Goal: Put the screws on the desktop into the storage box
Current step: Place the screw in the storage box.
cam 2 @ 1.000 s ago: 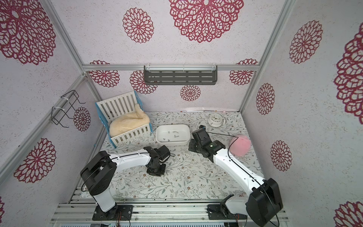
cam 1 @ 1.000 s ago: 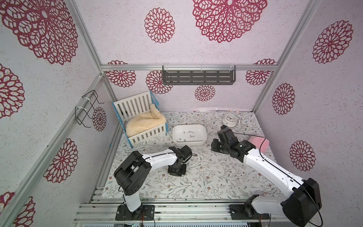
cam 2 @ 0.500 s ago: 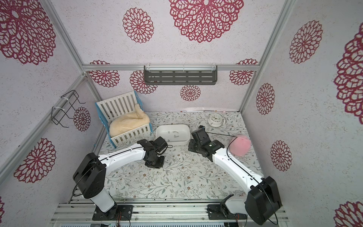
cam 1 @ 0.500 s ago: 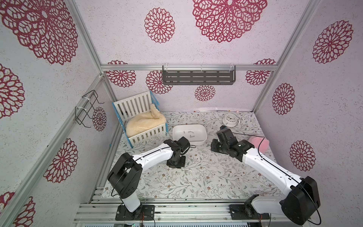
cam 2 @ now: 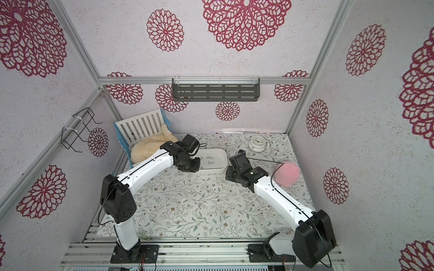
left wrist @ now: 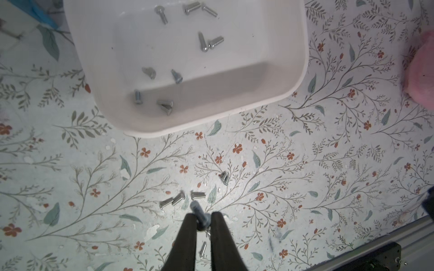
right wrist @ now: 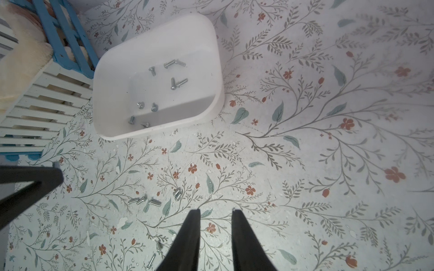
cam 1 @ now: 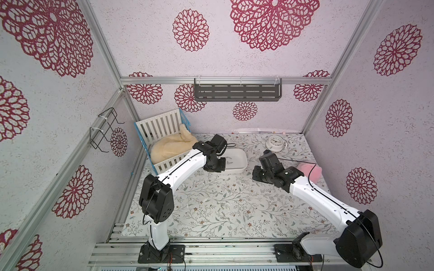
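The white storage box (cam 1: 244,162) (left wrist: 303,70) (right wrist: 218,70) stands at the back of the leaf-printed desktop (cam 1: 234,211), with several screws (left wrist: 204,42) (right wrist: 176,82) lying inside. My left gripper (left wrist: 202,218) is shut on one screw (left wrist: 198,212), raised above the desktop; in both top views it hangs at the box's near left end (cam 1: 215,167) (cam 2: 190,167). More loose screws (left wrist: 172,201) (right wrist: 138,200) lie on the desktop in front of the box. My right gripper (right wrist: 216,212) is open and empty, to the right of the box (cam 1: 257,174).
A white slatted crib (cam 1: 164,126) with blue edges holds a cream plush cloth (cam 1: 169,147) at the back left, close to the box. A white alarm clock (cam 1: 274,143) stands at the back right, a pink fluffy ball (cam 1: 310,173) near the right wall.
My left arm has swung from the middle of the desktop back towards the storage box, its gripper staying shut. The right arm has stayed where it was.
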Tool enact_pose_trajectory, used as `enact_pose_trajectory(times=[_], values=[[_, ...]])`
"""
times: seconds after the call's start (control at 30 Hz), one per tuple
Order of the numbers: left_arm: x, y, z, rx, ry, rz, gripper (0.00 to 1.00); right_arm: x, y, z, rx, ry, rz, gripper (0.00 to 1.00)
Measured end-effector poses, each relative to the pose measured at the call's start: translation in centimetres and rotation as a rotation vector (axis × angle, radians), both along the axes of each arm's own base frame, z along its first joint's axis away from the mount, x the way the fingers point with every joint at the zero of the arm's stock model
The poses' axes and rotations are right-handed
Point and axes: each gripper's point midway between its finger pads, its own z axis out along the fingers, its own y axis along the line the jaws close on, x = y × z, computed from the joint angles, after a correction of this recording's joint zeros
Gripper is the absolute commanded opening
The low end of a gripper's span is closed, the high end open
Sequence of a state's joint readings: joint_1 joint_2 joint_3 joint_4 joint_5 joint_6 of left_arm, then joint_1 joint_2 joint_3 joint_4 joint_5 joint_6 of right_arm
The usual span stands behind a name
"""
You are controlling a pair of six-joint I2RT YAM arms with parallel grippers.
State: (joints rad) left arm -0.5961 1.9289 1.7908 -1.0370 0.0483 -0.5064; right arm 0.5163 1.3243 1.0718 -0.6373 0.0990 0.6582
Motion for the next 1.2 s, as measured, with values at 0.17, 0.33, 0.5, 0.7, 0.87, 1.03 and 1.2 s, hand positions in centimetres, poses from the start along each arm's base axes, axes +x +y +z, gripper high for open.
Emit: enact_pose_trajectory(times=[0.17, 0.33, 0.5, 0.7, 0.87, 1.03, 1.2], values=[[4.2, -0.5, -0.8, -0.011, -0.004, 0.003, 0.16, 0.0, -0.1, 0.0, 0.0, 0.001, -0.002, 0.27], [7.4, 0.0, -3.9, -0.009, 0.038, 0.027, 0.16, 0.3, 0.0, -0.1, -0.003, 0.006, -0.004, 0.27], [9.3, 0.2, -7.2, -0.009, 0.088, 0.044, 0.17, 0.5, 0.2, -0.3, -0.006, 0.01, -0.004, 0.28], [9.5, 0.9, -9.8, 0.015, 0.138, 0.059, 0.21, 0.6, 0.4, -1.1, -0.01, 0.034, 0.002, 0.28], [9.2, 1.0, -10.6, 0.021, 0.163, 0.052, 0.28, 0.7, 0.7, -1.6, -0.006, 0.047, 0.01, 0.28], [9.1, 1.1, -10.5, 0.025, 0.168, 0.045, 0.31, 0.9, 1.0, -1.9, 0.002, 0.051, 0.017, 0.28], [9.1, 1.1, -10.0, 0.028, 0.161, 0.043, 0.32, 1.3, 1.5, -1.6, 0.018, 0.047, 0.026, 0.28]])
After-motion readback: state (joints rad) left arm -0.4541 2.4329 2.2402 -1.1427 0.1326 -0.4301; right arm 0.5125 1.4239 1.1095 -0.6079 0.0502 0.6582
